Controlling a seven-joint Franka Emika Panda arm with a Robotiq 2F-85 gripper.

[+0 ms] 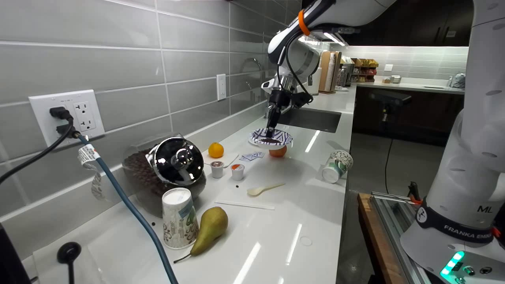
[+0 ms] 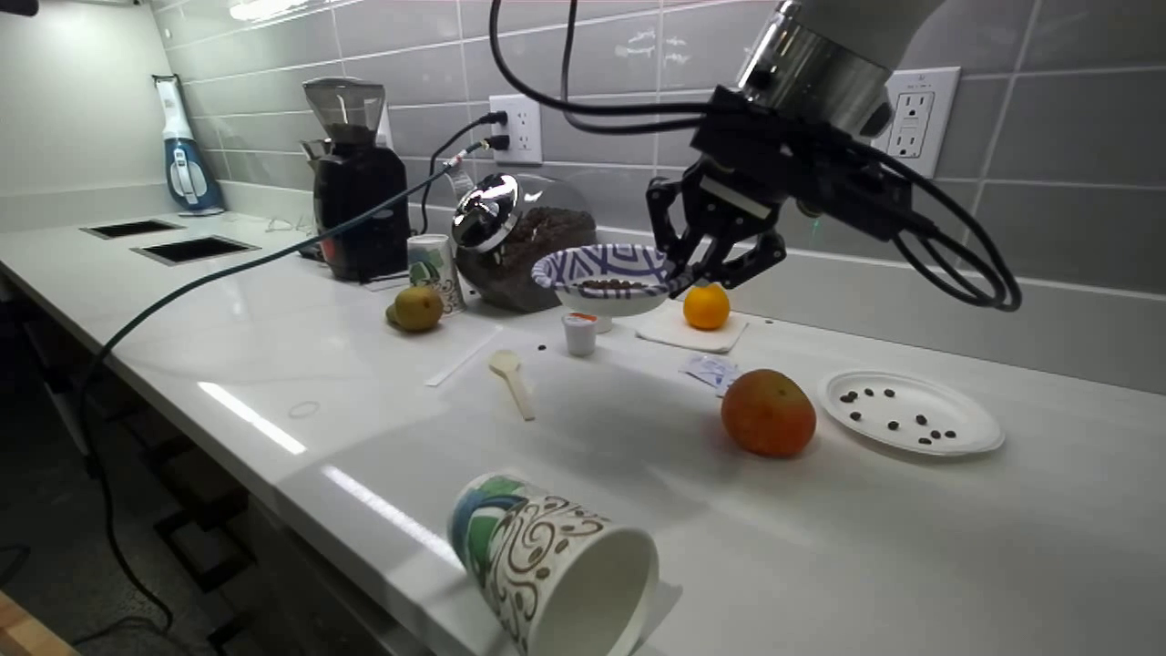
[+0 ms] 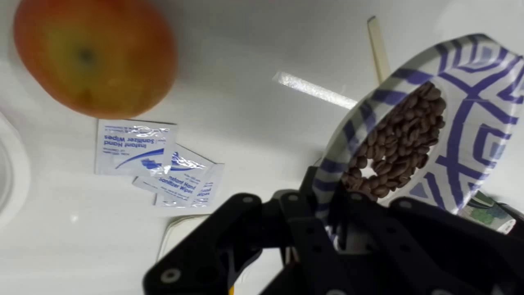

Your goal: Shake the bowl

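Observation:
The bowl is white with a blue-purple pattern inside. It shows in both exterior views (image 1: 283, 137) (image 2: 612, 302) and in the wrist view (image 3: 462, 123). It is held up above the counter, with brown beans (image 3: 403, 139) gathered in its bottom. My gripper (image 3: 323, 196) is shut on the bowl's rim, one finger inside over the beans and one outside. In an exterior view the gripper (image 2: 681, 273) holds the bowl by its right edge. In an exterior view the gripper (image 1: 270, 133) hides part of the bowl's inside.
A red-orange fruit (image 2: 770, 415) and a white plate with scattered beans (image 2: 975, 428) stand beside the bowl's place. An orange (image 2: 706, 307), small pods (image 1: 237, 172), wipe packets (image 3: 135, 147), a spoon (image 1: 260, 190), a tipped cup (image 2: 547, 565) and a bean jar (image 1: 146, 173) are around.

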